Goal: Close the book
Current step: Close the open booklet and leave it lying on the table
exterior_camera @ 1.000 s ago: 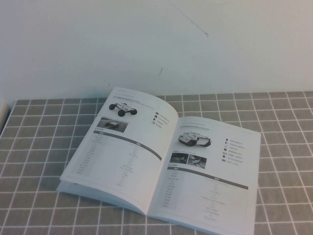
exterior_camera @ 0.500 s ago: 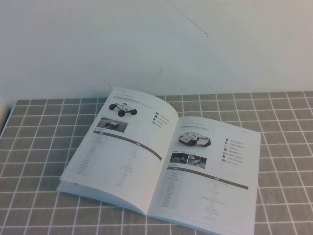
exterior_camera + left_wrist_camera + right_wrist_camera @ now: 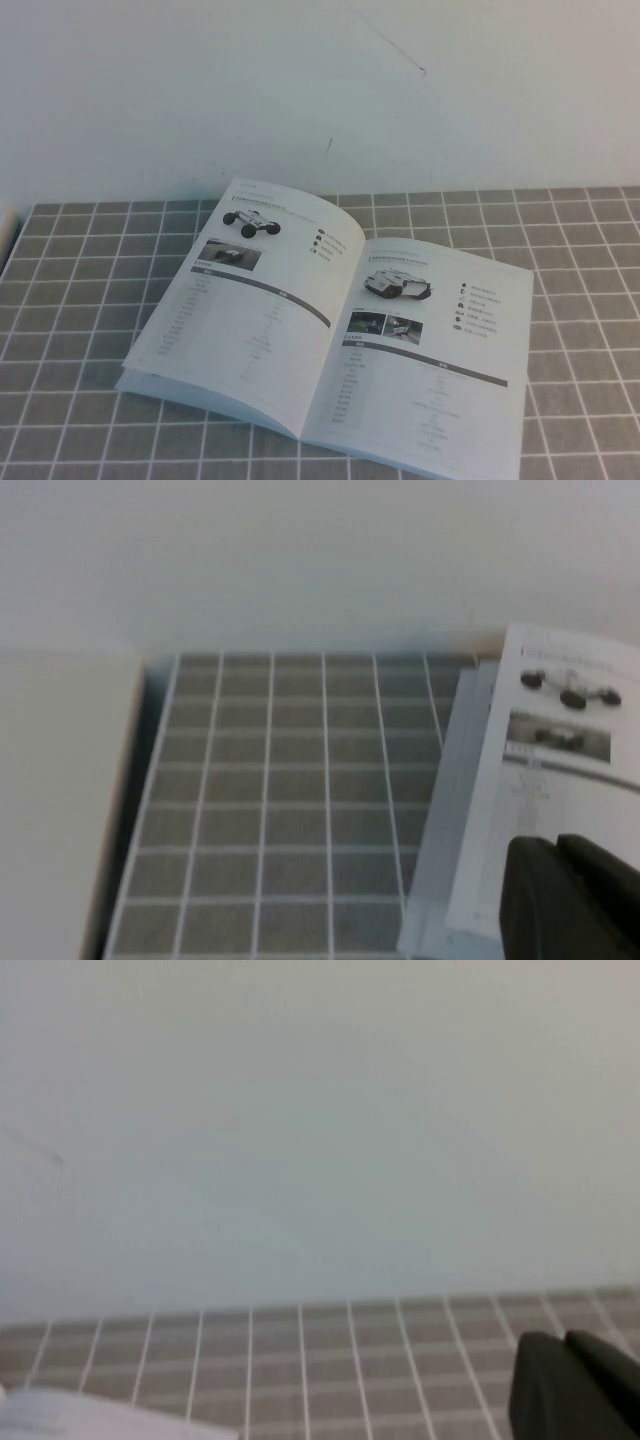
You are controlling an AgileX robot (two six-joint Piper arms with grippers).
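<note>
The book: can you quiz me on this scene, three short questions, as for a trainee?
1. True or false: the book lies open on the tiled table.
2. The top picture on the page at the robot's left shows: A a wheeled vehicle, B a teapot, C a cat.
3. Which gripper's wrist view shows a printed page, the left gripper or the right gripper?
Key: 1 true. 2 A. 3 the left gripper; both grippers show only in their own wrist views, outside the high view.

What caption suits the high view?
Open book on tiled table; left gripper and right gripper both out of frame.
</note>
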